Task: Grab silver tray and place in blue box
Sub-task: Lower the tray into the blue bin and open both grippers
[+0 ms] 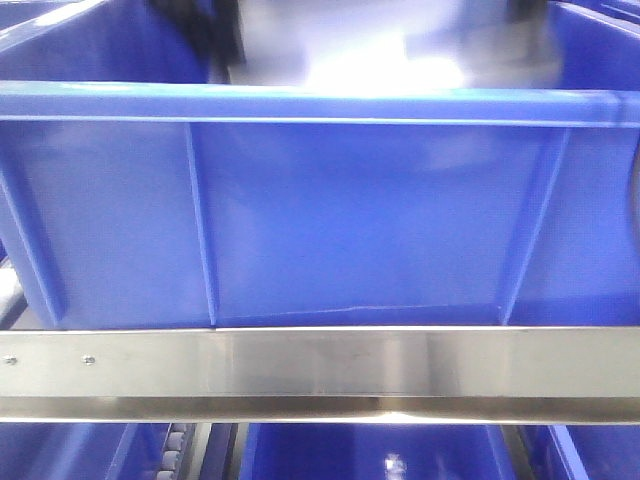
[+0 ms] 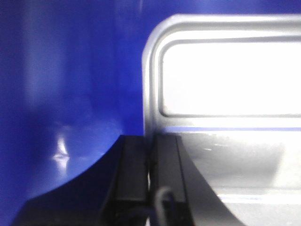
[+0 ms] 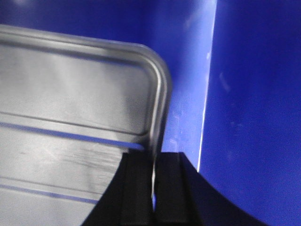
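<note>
The blue box (image 1: 340, 220) fills the front view, its ribbed side wall facing me and its thick rim across the top. Above that rim a bright blurred patch of the silver tray (image 1: 370, 62) shows. In the left wrist view the silver tray (image 2: 225, 80) hangs inside the blue box (image 2: 70, 94), and my left gripper (image 2: 150, 155) is shut on its left rim. In the right wrist view the silver tray (image 3: 80, 94) shows its ridged bed, with my right gripper (image 3: 153, 174) shut on its right rim, close to the blue box's inner wall (image 3: 254, 103).
A stainless steel shelf rail (image 1: 320, 365) runs across below the box. More blue crates (image 1: 360, 450) sit on the level under it, with rollers (image 1: 172, 455) at the lower left. Dark arm shapes (image 1: 215, 40) blur above the rim.
</note>
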`<move>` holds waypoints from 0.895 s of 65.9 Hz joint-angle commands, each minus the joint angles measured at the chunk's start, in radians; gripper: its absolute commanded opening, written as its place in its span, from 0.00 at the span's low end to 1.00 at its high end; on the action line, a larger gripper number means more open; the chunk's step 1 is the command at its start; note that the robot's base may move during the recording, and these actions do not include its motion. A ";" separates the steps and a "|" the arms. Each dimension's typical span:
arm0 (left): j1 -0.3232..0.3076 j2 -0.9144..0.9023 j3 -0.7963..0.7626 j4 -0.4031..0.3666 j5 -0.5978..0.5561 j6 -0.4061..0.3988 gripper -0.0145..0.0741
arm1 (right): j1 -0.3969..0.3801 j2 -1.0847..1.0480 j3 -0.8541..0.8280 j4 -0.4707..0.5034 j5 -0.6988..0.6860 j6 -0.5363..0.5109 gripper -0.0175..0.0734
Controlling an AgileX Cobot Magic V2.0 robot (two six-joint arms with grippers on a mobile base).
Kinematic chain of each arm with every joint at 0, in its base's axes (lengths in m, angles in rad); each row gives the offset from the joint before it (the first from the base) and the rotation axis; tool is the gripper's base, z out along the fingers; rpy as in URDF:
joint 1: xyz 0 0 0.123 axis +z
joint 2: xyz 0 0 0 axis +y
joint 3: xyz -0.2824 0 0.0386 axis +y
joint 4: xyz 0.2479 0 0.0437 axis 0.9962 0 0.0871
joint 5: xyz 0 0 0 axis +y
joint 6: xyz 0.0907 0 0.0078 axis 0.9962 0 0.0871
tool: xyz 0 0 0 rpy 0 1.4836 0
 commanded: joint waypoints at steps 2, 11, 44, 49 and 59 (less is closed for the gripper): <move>-0.012 0.002 -0.035 -0.001 -0.074 0.034 0.05 | 0.002 0.013 -0.038 0.009 -0.095 -0.019 0.26; -0.003 0.045 -0.035 -0.007 -0.086 0.034 0.05 | 0.002 0.076 -0.038 0.009 -0.097 -0.019 0.26; 0.030 0.061 -0.035 -0.019 -0.102 0.058 0.36 | 0.002 0.124 -0.043 0.000 -0.103 -0.019 0.46; 0.030 0.061 -0.035 -0.019 -0.102 0.058 0.49 | 0.002 0.124 -0.043 -0.007 -0.098 -0.019 0.64; 0.030 0.061 -0.053 -0.019 -0.093 0.058 0.59 | 0.002 0.117 -0.043 -0.040 -0.079 -0.019 0.85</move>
